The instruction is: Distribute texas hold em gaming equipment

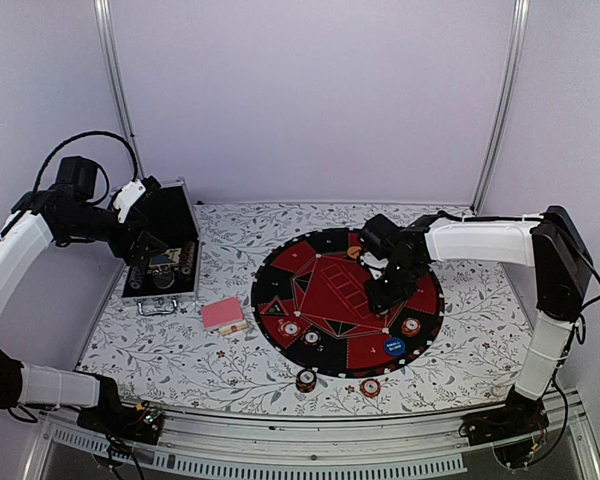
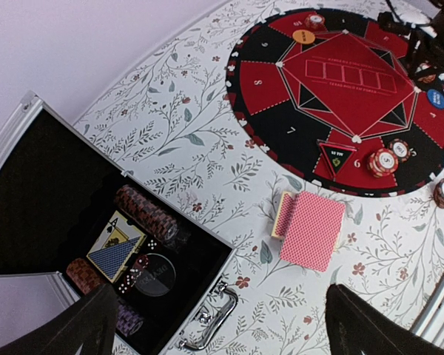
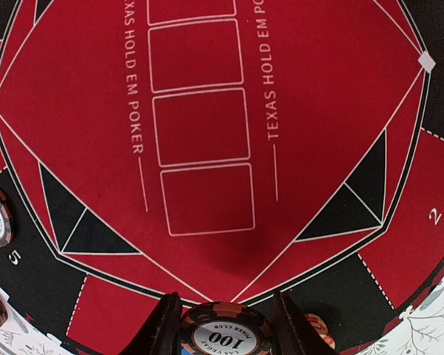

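Floral tablecloth [image 1: 230, 350]; right pincer [image 3: 226, 325] grips stacked white-centred "100" chips [image 3: 223, 340]; left pincer [image 2: 222, 325] gapes wide.

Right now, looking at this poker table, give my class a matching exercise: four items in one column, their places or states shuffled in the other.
Items
1. pink-backed card deck
2. blue button disc
3. chip marked 100
4. silver case

Places
A. gripped by the right gripper
B. lying between case and mat
C. open, at the table's left side
D. on the mat's near edge

Pairs: 1-B, 2-D, 3-A, 4-C
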You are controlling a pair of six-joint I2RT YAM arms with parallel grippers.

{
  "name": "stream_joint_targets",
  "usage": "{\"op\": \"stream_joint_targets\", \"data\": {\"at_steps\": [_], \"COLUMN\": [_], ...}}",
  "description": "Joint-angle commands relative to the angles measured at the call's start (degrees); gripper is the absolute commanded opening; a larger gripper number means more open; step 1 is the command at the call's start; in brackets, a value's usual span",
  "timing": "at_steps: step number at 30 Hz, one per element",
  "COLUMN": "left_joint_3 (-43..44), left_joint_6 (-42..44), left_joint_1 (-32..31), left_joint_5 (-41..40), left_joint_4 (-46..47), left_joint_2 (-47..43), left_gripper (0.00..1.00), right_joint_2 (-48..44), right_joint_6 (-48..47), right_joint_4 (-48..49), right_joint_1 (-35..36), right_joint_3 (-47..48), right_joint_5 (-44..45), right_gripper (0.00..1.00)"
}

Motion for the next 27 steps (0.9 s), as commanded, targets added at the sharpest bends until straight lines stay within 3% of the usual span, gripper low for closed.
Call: {"op": "stream_joint_targets", "data": {"at_steps": [1, 27], "left_joint_3": [0.62, 0.53], "left_joint_6": [0.46, 0.91], "left_joint_1": [-0.62, -0.62], "left_joint_5": [-0.06, -0.34], "left_joint_4": [-0.34, -0.41], "left_joint_2": [0.03, 0.54], "left_gripper": [1.00, 1.00], "right_joint_2": [2.35, 4.52], "right_joint_6": [-0.94, -0.13], "right_joint_4": [3.75, 6.52], "right_joint_1": [-0.79, -1.10], "right_joint_3": [-1.02, -7.03], "right_joint_5": [-0.14, -0.07], "right_gripper": [0.17, 0.17]}}
